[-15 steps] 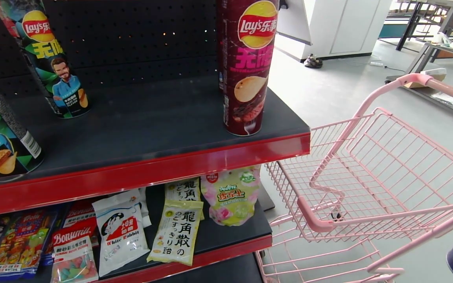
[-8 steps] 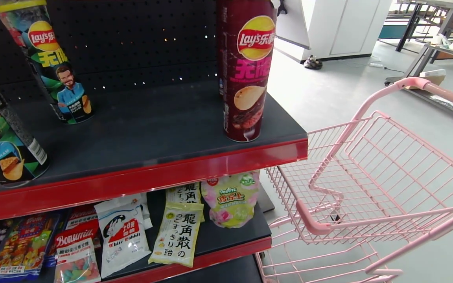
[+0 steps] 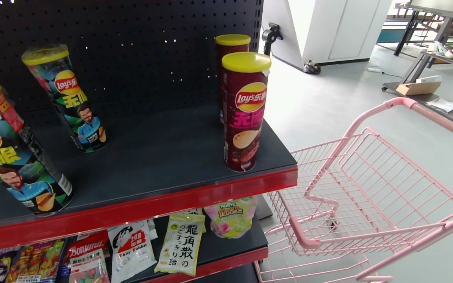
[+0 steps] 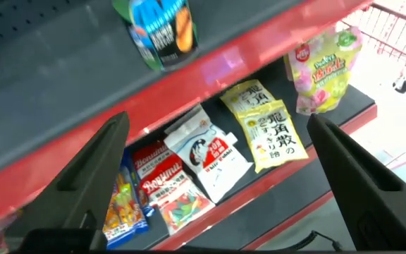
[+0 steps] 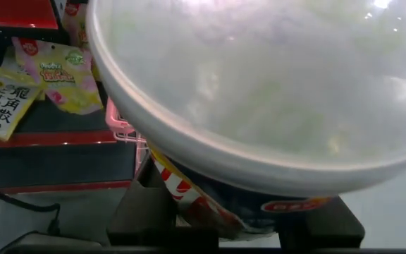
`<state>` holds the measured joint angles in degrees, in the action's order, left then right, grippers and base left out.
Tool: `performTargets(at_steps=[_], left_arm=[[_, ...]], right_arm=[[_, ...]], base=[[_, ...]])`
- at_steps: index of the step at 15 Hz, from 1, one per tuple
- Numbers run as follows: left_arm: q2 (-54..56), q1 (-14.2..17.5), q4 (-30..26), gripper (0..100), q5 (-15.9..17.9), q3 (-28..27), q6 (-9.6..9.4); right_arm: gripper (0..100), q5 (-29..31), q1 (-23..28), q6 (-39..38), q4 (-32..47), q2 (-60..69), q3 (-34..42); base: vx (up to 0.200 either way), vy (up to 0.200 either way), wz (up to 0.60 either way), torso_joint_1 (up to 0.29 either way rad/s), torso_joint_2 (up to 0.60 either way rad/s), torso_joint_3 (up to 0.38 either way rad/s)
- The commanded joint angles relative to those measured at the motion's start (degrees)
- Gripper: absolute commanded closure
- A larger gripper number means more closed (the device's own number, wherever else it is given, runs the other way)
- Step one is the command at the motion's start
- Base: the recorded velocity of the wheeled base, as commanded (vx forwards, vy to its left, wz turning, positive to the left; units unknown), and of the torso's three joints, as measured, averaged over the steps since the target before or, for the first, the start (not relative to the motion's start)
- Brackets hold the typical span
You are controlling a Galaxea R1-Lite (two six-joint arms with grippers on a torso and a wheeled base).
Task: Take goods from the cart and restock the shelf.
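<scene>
Right claw (image 5: 231, 220) clamps the dark-blue, clear-lidded cardboard chip tube (image 5: 259, 92), likely light, slick, best held mid-body; left claw (image 4: 217, 118) gapes apart.

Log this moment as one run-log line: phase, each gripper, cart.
phase: restocking | left gripper: open, empty | right gripper: shut on chip can | cart: beside shelf

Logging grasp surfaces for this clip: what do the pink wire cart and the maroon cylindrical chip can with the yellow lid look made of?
Pink wire cart: probably painted metal, from its thin welded grid. Maroon cylindrical chip can: likely printed cardboard, slight sheen; yellow lid looks plastic.
</scene>
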<state>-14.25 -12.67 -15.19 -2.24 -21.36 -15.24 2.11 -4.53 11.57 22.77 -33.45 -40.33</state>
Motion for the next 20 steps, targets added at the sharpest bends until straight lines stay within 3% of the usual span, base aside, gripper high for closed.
performTargets(at_steps=[1,5,12,20], left_arm=[[-0.6,0.1,0.1,0,-0.4,-0.7,-0.67],[0.0,0.0,-0.1,0,-0.4,-0.4,-4.63],[0.1,0.1,-0.1,0,-2.2,-0.3,-4.71],[0.6,0.1,0.0,0,-2.2,-0.4,-4.71]], right_arm=[[100,0.0,0.0,0.0,0.0,-1.0,0.0],[100,-0.1,-0.1,0.0,0.0,-1.3,0.7],[100,0.0,-0.1,0.0,0.0,-1.1,1.2],[100,-0.1,-0.1,0.0,-0.1,-0.7,1.7]], base=[[0.000,0.000,0.00,0.203,-0.59,-0.383],[0.000,0.000,0.00,0.098,-0.26,-0.167],[-0.171,0.000,0.00,0.007,0.00,-0.003],[0.000,0.000,0.30,-0.001,0.00,0.000]])
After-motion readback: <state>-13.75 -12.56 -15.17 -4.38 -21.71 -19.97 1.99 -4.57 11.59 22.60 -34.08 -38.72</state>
